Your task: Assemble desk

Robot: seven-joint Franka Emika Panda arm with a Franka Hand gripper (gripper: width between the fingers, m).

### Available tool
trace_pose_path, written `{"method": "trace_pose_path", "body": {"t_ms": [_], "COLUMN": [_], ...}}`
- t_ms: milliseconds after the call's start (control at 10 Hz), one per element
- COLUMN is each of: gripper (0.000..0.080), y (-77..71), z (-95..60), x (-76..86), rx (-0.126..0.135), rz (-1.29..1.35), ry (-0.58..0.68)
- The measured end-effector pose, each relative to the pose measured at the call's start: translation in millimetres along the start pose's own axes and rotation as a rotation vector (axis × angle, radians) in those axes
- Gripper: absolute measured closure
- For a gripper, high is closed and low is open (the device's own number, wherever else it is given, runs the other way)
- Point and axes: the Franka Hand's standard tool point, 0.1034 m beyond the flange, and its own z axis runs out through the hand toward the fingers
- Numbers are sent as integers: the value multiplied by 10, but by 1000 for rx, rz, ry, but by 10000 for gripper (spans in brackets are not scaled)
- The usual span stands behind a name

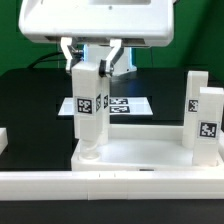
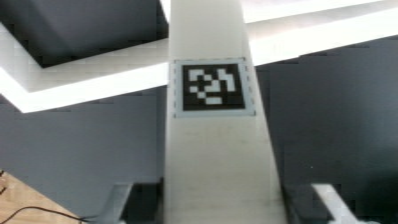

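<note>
In the exterior view my gripper is shut on the top of a white square leg that carries a black-and-white tag. The leg stands about upright, its lower end at the corner socket on the exterior view's left of the white desk slab. I cannot tell how deep it sits there. The wrist view looks down the same leg; my gripper has one finger on each side of it, and the slab's rim lies below.
Two more tagged white legs stand at the slab's end on the exterior view's right. The marker board lies on the black table behind the held leg. A long low white rail runs along the front.
</note>
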Motion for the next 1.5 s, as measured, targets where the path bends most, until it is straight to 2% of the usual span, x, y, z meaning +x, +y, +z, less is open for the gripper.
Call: {"method": "trace_pose_path", "body": {"t_ms": [100,400,700,900,1100,1500], "gripper": [508,508,508,508,508,508], "y": [55,36,-57,-82,-74,-89], "z": [-1,19,69,91,145,214], "x": [11,-16,-76,-51,-94,-67], "rx": [-5,-5,-4,-4,-11,-25], "rz": [0,-5,-7,-11,-17,-39], "ry": [-5,-9,-17,-13,-19,86]}}
